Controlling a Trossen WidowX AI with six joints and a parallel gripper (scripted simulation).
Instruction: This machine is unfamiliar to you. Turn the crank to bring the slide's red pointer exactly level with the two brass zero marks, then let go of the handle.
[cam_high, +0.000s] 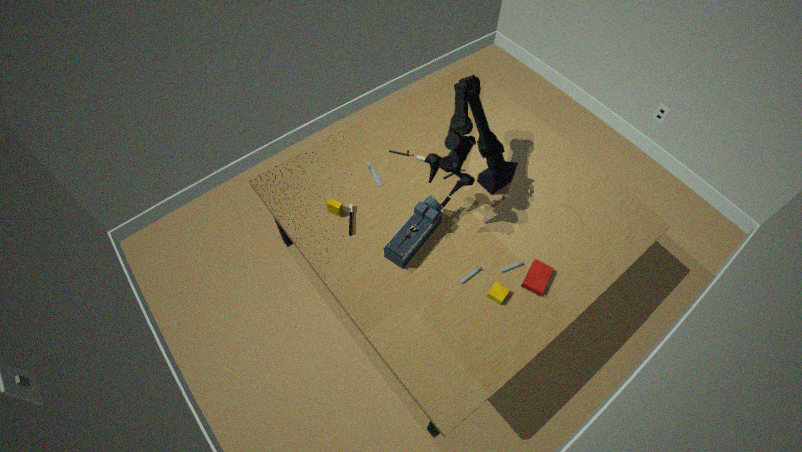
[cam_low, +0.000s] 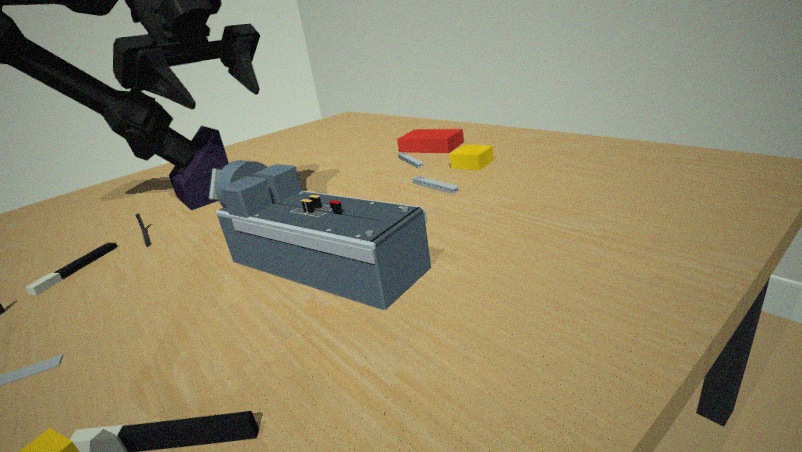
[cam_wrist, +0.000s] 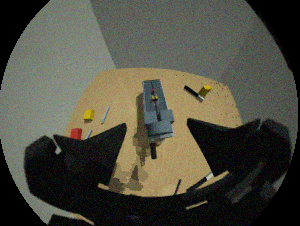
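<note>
The grey-blue machine (cam_high: 399, 253) (cam_low: 314, 255) (cam_wrist: 148, 113) stands on the table. On its top, the red pointer (cam_high: 407, 235) (cam_low: 335, 203) (cam_wrist: 153, 90) is a short way from the two brass marks (cam_high: 413, 228) (cam_low: 310, 201) (cam_wrist: 154, 97), on the side away from the housings. It is not level with them. A black crank handle (cam_wrist: 153, 150) sticks out at the housing end in the wrist view; the exterior view does not show it. My gripper (cam_high: 440, 189) (cam_low: 225, 99) (cam_wrist: 157, 123) is open and empty, above the housing end, with its fingers apart.
A red block (cam_high: 538, 276) (cam_low: 430, 140) and a yellow block (cam_high: 498, 293) (cam_low: 470, 157) lie to one side. On the other side are another yellow block (cam_high: 334, 207) (cam_wrist: 205, 90), a black-and-white stick (cam_high: 351, 222) (cam_low: 190, 431) and a grey bar (cam_high: 374, 174).
</note>
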